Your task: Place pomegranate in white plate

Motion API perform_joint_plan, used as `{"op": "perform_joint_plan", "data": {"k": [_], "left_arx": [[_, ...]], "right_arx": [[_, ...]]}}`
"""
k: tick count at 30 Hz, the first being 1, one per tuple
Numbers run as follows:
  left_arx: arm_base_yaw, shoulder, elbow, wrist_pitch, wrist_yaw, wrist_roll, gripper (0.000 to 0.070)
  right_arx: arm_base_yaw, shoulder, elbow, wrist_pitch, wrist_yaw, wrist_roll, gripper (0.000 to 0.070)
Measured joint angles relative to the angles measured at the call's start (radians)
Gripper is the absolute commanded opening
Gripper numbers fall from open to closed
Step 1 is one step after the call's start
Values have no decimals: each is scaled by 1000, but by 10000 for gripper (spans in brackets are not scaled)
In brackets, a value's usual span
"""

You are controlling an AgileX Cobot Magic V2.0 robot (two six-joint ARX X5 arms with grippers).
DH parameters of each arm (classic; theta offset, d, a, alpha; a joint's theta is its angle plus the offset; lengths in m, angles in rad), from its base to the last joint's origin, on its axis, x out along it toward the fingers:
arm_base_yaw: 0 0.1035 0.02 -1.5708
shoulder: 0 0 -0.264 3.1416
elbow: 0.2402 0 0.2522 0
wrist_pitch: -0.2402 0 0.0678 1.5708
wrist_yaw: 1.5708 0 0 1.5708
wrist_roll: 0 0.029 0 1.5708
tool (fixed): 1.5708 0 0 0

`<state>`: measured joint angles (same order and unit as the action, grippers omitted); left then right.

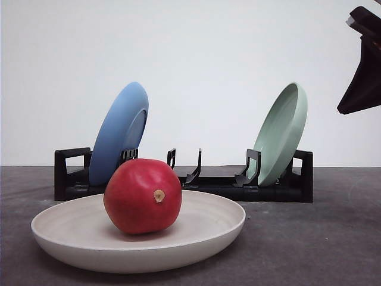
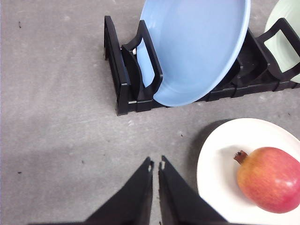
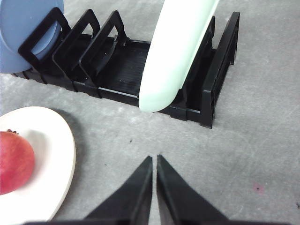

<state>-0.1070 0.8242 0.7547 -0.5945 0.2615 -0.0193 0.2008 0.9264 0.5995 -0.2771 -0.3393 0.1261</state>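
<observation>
Resting inside the shallow cream matte white plate (image 1: pixel 71 235) near the table's front edge, the glossy red roundish pomegranate (image 1: pixel 143 195) sits settled, tan stem nub facing forward, so the placement looks done. Both the left end effector (image 2: pixel 155 165) and right end effector (image 3: pixel 154 159) hover over bare table, fingers nearly together, holding nothing.
</observation>
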Motion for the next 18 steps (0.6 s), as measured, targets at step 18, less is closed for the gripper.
{"op": "perform_joint_plan", "data": {"k": [18], "left_arx": [[74, -329, -351, 358, -100, 19, 0]], "right_arx": [[0, 0, 0, 0, 0, 0, 8]]}}
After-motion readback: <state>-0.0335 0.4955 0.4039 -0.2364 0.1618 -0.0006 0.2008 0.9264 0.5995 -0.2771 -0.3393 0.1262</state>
